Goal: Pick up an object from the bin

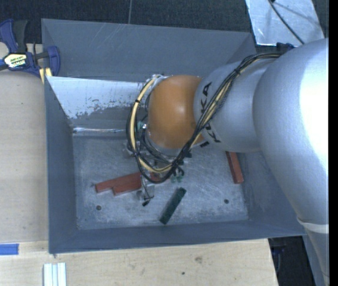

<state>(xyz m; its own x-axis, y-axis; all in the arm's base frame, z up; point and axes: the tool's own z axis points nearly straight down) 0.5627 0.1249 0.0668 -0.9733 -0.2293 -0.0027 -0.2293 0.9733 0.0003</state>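
So, quick count of what's in my bin (pixel 61 177): two reddish-brown blocks and one dark bar, three things in all, plus a couple of tiny dark specks (pixel 99 207) on the floor. My pincer (pixel 146 194) hangs low, a bit left of the bin's middle, right at the right-hand end of the left block (pixel 116 186). That one lies flat across the left half of the floor. It's touching or just beside, can't say which. Whether the pincer is released or clenched I honestly can't tell, since my orange cover (pixel 170 112) and the cable loops (pixel 136 121) sit over most of it. The dark bar (pixel 173 205) lies slanted just right of the pincer, near the near wall. The right block (pixel 235 168) is well apart, by the right wall, partly under my arm (pixel 276 112). The floor's grey, speckled and scuffed, and the back wall is scratched. Past the far rim it's mostly dark ground, with a pale sheet and black cables at the right.
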